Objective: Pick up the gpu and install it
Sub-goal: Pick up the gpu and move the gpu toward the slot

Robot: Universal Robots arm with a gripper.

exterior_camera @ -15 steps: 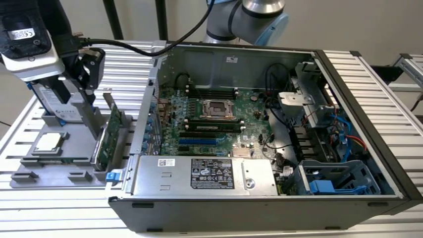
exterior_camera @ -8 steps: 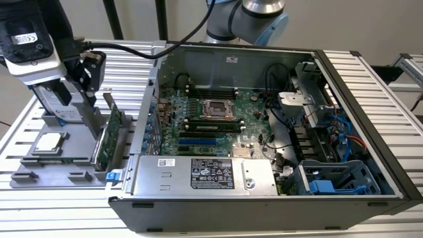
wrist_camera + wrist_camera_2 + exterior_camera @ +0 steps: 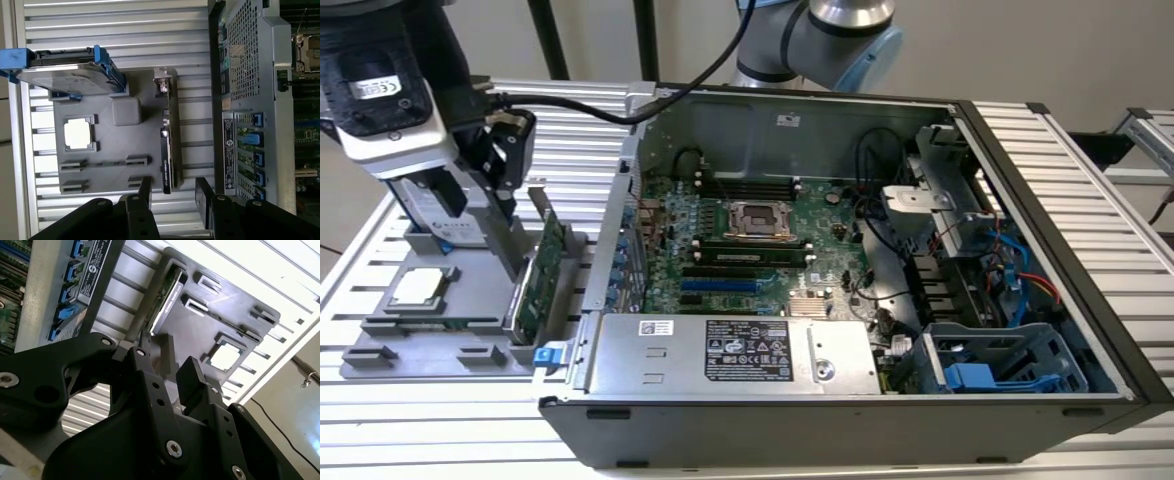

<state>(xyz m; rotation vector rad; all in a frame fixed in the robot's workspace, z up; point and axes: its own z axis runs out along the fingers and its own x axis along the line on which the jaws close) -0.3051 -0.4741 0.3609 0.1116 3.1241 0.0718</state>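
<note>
- The gripper [image 3: 500, 180] hangs over the grey parts tray [image 3: 400, 345], at about 10 o'clock from the middle of the exterior view.
- Its two black fingers [image 3: 145, 190] stand apart with bare space between them; they grip nothing and touch nothing.
- The gpu [image 3: 540, 270] stands on its long edge in a slot of the tray, on the side of the tray nearest the computer case [image 3: 1041, 200].
- In the exterior view the gpu lies at roughly 5 o'clock from the gripper, near it but clear of it.
- In both wrist views the card shows edge-on, with the gap between the fingers roughly in line with its thin edge [image 3: 167, 145].
- A square silver CPU chip [image 3: 420, 288] lies flat in its own pocket of the tray, at about 9 o'clock from the gpu.
- A hard drive in a blue frame [image 3: 434, 210] leans in the tray at about 10 o'clock from the gpu, just beside the gripper.
- The case lies open on the slatted metal table [image 3: 454, 420], at 3 o'clock from the tray, with its green motherboard [image 3: 720, 230] bare.
- The power supply [image 3: 734, 350] sits inside the case at 6 o'clock from the motherboard.
</note>
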